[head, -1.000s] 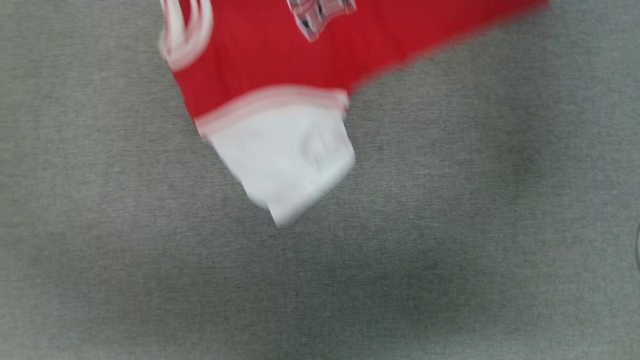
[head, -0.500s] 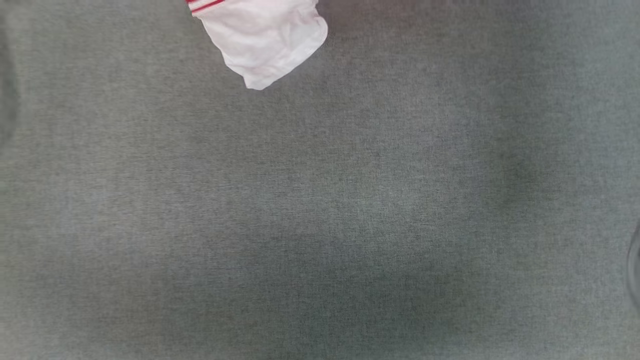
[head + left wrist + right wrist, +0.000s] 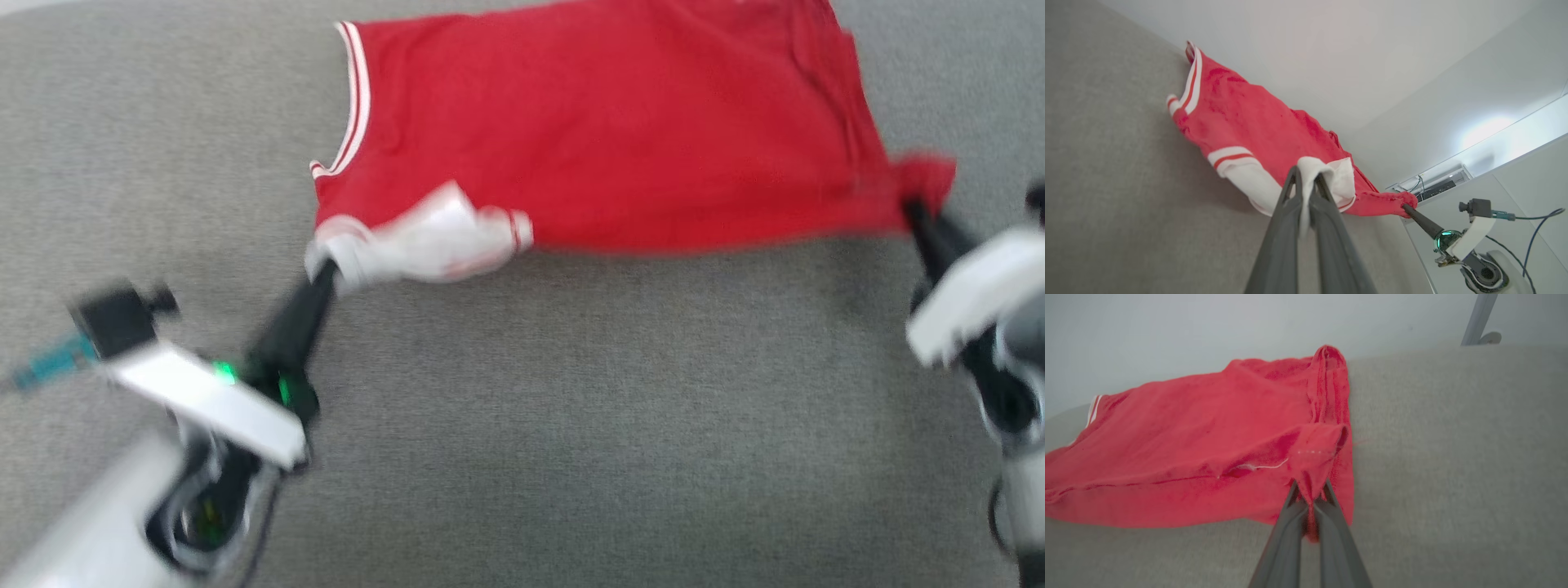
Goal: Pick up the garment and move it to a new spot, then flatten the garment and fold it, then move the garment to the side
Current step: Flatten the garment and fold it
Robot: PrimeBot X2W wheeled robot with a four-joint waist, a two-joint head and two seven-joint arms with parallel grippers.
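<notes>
The garment, a red shirt with white sleeve and striped trim, is stretched across the far half of the grey surface in the head view. My left gripper is shut on the bunched white sleeve at the garment's near left corner. My right gripper is shut on the red near right corner. The garment's near edge hangs taut between the two grippers, lifted off the surface, while its far part lies on the surface. No numerals show on the side facing up.
The grey fabric-covered table spreads wide in front of the garment. Pale walls stand behind it. A metal post rises beyond the table's far edge in the right wrist view.
The head view has swung sharply: the garment slid up out of the picture, then returned. Now it shows stretched between both grippers, which were out of the earlier pictures.
</notes>
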